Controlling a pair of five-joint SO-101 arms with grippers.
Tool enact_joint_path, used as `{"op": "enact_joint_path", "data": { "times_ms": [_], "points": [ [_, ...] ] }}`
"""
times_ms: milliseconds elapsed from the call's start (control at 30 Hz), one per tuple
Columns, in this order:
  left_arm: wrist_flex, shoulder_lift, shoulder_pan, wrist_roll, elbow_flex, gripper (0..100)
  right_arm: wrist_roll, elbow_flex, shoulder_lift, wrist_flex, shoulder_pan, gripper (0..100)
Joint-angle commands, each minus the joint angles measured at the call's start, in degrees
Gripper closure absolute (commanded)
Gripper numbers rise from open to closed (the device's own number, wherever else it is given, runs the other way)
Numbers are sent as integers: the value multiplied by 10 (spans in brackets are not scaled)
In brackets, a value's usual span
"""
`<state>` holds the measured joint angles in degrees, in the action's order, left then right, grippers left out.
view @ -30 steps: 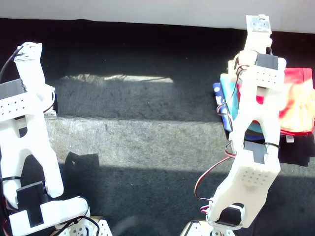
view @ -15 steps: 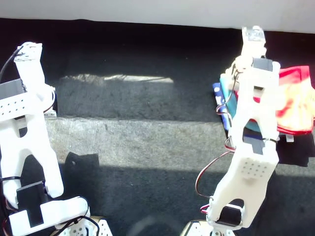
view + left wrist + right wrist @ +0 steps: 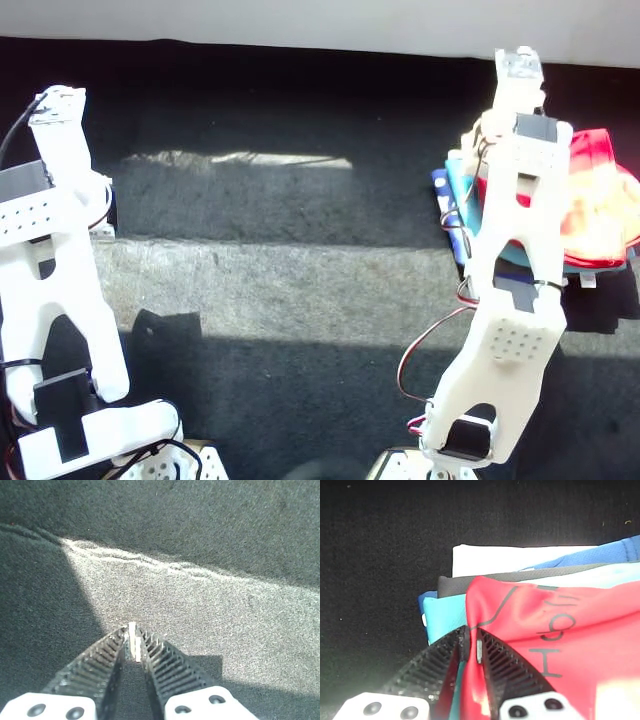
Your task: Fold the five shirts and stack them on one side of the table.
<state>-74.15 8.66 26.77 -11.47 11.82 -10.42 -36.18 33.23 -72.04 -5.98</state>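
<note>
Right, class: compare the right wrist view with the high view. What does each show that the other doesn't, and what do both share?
Right wrist view: the right tool shut at the red shirt's corner, other shirts' edges layered beneath. High view: the left arm, right arm, sunlit band across the table. Shared: the stack, red on top, on dark cloth.
</note>
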Motion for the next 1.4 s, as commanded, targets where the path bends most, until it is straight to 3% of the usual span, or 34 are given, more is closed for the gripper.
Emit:
{"op": "enact_joint_path", "data": {
  "times_ms": [0, 167, 367, 567, 700, 833, 1067, 1200, 1367],
  "points": [
    [6, 24, 4, -3, -7, 990, 4, -87, -2, -29, -5, 991],
    [23, 24, 5, -3, -7, 990, 4, -97, 0, -34, -10, 978],
    [18, 24, 5, -3, -30, 990, 4, -46, -5, -53, -26, 800],
    [18, 24, 5, -3, -42, 990, 4, -182, -16, -123, -45, 820],
    [18, 25, 5, -3, -49, 990, 4, -266, -17, -171, -100, 820],
    [18, 25, 5, -2, -56, 990, 3, -260, -16, -179, -167, 820],
    [18, 25, 1, -1, -58, 990, -6, -142, -15, -62, -230, 821],
    [18, 25, 1, -1, -58, 990, -70, -68, -15, 15, -223, 821],
    [18, 25, 1, 0, -53, 990, -81, -44, -15, 80, -207, 827]
  ]
}}
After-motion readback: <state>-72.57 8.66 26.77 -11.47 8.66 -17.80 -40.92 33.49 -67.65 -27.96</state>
